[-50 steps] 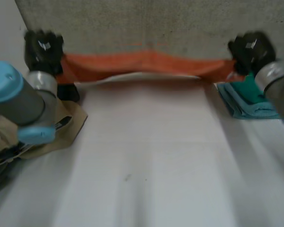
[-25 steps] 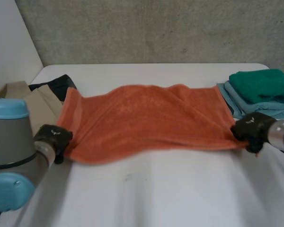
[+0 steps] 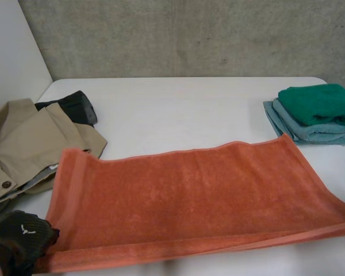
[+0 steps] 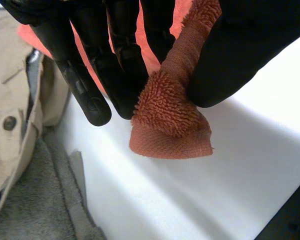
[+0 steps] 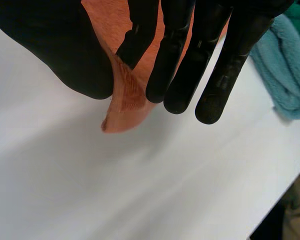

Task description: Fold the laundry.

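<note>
1. Item under handling: one orange towel [image 3: 190,201], spread flat in a single layer on the near half of the table [image 3: 178,103]
2. Orientation: its long axis runs across the table from the left edge toward the right edge, slightly skewed, the right end lying a little farther from the near edge than the left. One long side faces the robot; the short ends face the table's sides
3. Left hand [image 3: 17,241]: at the towel's near left corner, straight fingers pressing a bunched tuft of the corner against the thumb, the corner raised just off the table
4. Right hand [image 5: 55,55]: at the near right corner, thumb and fingers pinching the thin hem, which hangs clear of the table
5. Surroundings: a beige garment [image 3: 29,138] and a dark cloth [image 3: 75,106] at the left edge, the garment touching the towel's far left corner; a green towel [image 3: 319,103] folded on a light-blue towel [image 3: 310,133] near the far right corner
6. Assessment: spreading looks complete and the first fold is in hand
7. Next move, as judged: both pinched corners carried together over to the far long side, kept level so the edges meet squarely, clear of the garment
</note>
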You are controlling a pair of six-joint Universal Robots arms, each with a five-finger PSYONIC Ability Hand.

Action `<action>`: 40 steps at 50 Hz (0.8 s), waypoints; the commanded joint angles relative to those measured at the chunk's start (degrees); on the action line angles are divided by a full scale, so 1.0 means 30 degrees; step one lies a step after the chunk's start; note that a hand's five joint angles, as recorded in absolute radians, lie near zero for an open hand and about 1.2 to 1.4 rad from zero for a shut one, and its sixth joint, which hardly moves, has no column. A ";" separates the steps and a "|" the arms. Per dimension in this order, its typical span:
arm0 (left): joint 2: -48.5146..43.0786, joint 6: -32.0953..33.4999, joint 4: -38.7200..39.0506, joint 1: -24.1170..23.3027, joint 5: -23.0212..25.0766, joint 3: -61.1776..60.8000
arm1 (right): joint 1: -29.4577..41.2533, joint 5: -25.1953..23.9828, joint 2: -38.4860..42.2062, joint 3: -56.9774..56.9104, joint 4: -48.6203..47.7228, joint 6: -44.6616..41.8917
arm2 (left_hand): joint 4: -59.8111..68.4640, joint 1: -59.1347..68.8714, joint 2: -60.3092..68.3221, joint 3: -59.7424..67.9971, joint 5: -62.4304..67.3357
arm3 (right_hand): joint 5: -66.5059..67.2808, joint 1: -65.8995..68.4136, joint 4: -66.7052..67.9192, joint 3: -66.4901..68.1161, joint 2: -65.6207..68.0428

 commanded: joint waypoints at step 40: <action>-1.2277 -0.0057 1.1686 -0.0026 -0.4263 0.7542 | 1.0861 0.2659 1.3246 -1.1587 -1.3551 0.5354 | 0.3691 0.5018 0.3781 0.3793 0.4925 | 0.4368 0.7895 0.3900 0.4033 0.4173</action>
